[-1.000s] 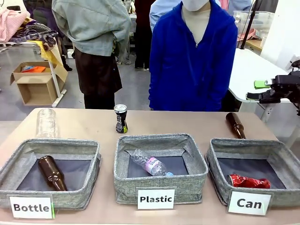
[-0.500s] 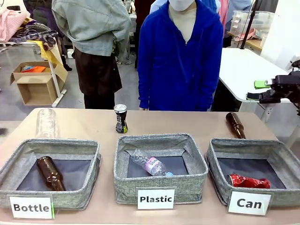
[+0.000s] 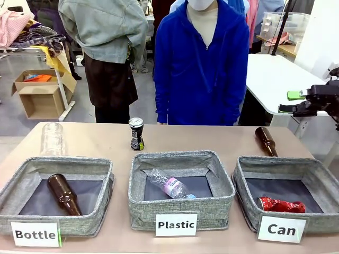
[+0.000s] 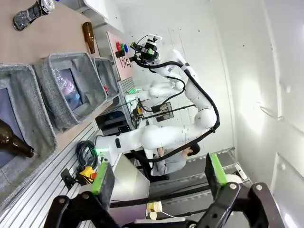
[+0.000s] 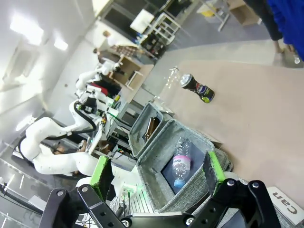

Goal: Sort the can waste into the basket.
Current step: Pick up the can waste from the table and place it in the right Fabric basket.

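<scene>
The red can (image 3: 281,204) lies in the Can basket (image 3: 280,161). The black can (image 3: 136,133) stands upright on the bench (image 3: 212,140). The left claw (image 4: 159,173) and right claw (image 5: 157,169) are both spread.

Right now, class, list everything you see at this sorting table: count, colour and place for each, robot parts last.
Baskets: three, grey, row at near edge: Bottle basket, Plastic basket, Can basket.
Red can: one, dented, in the Can basket.
Black can: one, upright on the table behind the Plastic basket.
Brown bottles: two; one in the Bottle basket, one on the table behind the Can basket.
Clear bottles: two; one in the Plastic basket, one on the table behind the Bottle basket.
Person: one, blue top, far side.
Left claw: one, black, green pads, open.
Right claw: one, black, green pads, open.
</scene>
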Robot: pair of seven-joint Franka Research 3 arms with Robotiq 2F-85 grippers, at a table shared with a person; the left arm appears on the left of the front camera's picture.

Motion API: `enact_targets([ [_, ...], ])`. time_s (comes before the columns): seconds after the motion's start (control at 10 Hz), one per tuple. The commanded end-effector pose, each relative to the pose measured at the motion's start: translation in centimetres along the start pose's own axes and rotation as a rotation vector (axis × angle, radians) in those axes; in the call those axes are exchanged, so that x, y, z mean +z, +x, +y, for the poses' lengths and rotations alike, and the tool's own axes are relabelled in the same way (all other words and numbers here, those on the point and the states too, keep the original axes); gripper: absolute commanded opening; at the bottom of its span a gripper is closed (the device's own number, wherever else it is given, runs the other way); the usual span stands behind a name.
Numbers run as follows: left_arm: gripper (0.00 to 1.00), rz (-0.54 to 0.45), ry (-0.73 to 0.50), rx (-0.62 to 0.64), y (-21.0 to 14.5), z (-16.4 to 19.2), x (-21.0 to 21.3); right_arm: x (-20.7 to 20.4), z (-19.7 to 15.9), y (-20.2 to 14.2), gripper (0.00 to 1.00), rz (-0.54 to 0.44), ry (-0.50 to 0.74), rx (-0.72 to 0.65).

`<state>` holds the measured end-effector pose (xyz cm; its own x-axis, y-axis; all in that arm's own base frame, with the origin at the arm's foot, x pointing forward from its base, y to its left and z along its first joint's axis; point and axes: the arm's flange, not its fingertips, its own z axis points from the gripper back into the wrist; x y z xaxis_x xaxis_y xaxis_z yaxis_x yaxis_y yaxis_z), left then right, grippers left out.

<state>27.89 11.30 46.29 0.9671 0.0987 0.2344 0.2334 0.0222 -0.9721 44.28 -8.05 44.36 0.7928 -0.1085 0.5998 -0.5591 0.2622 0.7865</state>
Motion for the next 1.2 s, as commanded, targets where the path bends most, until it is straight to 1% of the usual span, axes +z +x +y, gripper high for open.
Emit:
enact_targets([
  [0.0,1.0,0.005,-0.005,0.003,0.1,-0.1,-0.2,0.0,0.1,-0.4,1.0,-0.004,-0.014,0.022],
  [0.5,1.0,0.002,-0.001,0.003,0.0,0.1,-0.1,0.0,0.1,-0.4,1.0,-0.004,-0.014,0.022],
  [0.6,1.0,0.108,0.065,-0.099,-0.5,-1.6,-2.5,0.0,0.1,-0.4,1.0,-0.004,-0.014,0.022],
  [0.7,1.0,0.141,0.199,-0.246,1.2,-2.6,-5.7,0.0,0.1,-0.4,1.0,-0.004,-0.014,0.022],
  [0.8,1.0,0.215,0.285,-0.416,3.4,-2.5,-9.2,0.0,0.1,-0.4,1.0,-0.004,-0.014,0.022],
  [0.9,1.0,0.264,0.367,-0.654,5.0,-1.7,-12.6,0.0,0.1,-0.4,1.0,-0.004,-0.014,0.022],
  [1.0,1.0,0.319,0.368,-0.817,6.7,-0.3,-16.0,0.0,0.1,-0.4,1.0,-0.004,-0.014,0.022],
  [1.1,1.0,0.337,0.341,-0.896,8.4,1.1,-17.9,0.0,0.1,-0.4,1.0,-0.004,-0.014,0.022],
])
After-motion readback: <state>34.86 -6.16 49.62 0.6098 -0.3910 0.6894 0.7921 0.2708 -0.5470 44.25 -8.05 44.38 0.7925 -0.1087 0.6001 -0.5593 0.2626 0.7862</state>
